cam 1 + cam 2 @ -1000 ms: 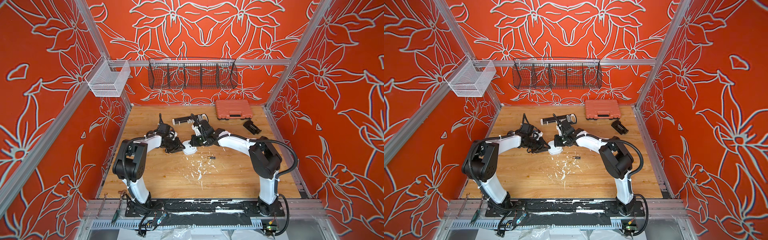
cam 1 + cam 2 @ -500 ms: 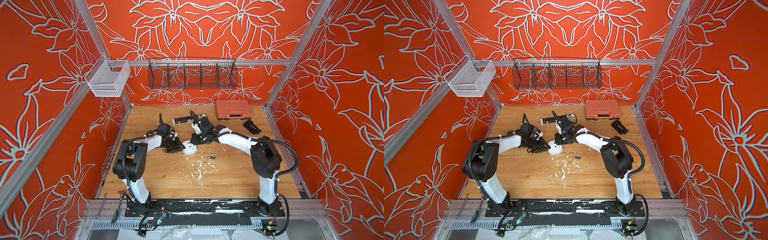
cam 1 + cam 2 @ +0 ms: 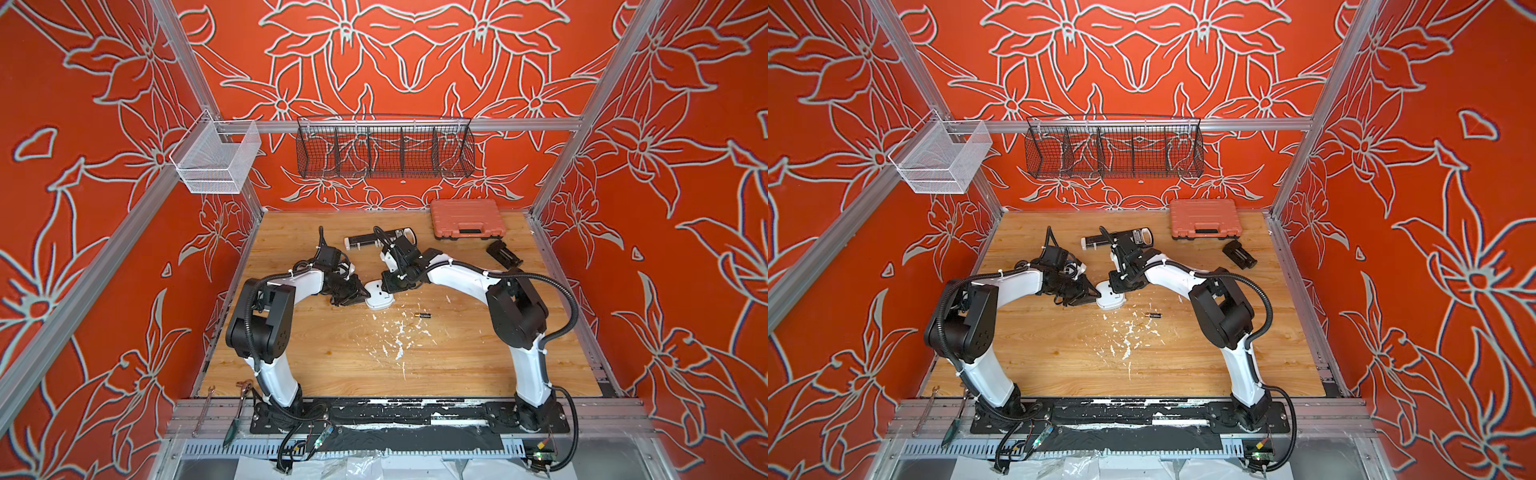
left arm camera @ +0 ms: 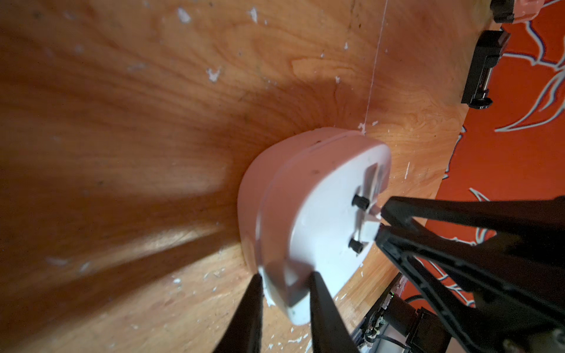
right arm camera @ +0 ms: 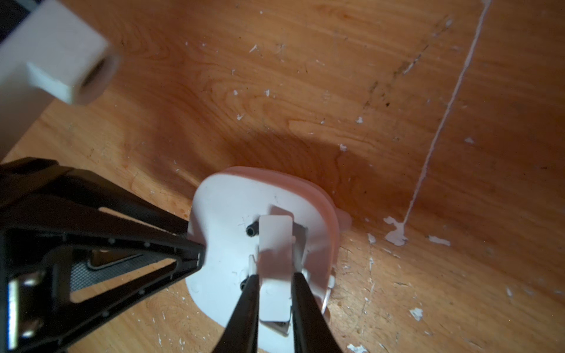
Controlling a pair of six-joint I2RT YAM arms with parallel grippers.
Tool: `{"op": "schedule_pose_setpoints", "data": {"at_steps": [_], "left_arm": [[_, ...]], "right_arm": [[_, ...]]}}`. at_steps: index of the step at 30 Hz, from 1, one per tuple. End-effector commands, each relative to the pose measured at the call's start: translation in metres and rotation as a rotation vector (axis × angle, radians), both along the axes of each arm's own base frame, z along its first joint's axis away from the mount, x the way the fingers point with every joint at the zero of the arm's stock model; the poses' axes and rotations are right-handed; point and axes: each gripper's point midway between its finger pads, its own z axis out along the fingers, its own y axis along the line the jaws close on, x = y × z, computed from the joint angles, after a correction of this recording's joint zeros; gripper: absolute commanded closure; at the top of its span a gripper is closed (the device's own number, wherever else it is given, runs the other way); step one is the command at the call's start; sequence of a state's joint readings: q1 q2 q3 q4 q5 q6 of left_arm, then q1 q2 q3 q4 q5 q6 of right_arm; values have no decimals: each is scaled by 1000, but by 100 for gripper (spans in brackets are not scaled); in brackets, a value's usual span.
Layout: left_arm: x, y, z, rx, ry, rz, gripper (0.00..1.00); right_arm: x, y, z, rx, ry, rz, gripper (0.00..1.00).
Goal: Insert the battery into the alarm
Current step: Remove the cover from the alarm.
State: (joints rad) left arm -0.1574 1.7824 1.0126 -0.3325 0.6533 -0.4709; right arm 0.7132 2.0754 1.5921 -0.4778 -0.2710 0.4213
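Left pincer (image 4: 286, 279) clamped on one edge of the white alarm (image 4: 308, 214), right pincer (image 5: 273, 276) narrow — pinching the raised cover (image 5: 274, 238) on its back, battery (image 3: 423, 316) lying loose on the tabletop (image 3: 332, 365), near the alarm — apart from both pincers.

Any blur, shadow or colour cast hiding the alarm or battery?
Left wrist view: wide-angle stretch and soft blur across the table; the alarm is sharp, its shaded edge tinted pink. Right wrist view: heavy shadow on the table beyond the alarm. In both top views: even light, battery tiny but visible.
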Motion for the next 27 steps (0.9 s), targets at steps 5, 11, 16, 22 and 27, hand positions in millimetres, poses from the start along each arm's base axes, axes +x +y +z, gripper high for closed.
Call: {"op": "schedule_pose_setpoints", "data": {"at_steps": [5,11,16,22,27], "left_arm": [[-20,6,-30,73,111,-6,75],[-20,6,-31,69,116,-4,75],[-19,6,-31,69,116,-2,75],[-18,5,-30,68,118,-1,75],[-17,5,-29,70,115,-1,76]], "right_arm": [[-3,7,1,20,12,26,78],[2,0,8,-7,-32,2,69],[7,-4,20,-16,-82,-3,67],[3,10,25,37,-79,50,70],[0,11,12,34,-37,52,72]]}}
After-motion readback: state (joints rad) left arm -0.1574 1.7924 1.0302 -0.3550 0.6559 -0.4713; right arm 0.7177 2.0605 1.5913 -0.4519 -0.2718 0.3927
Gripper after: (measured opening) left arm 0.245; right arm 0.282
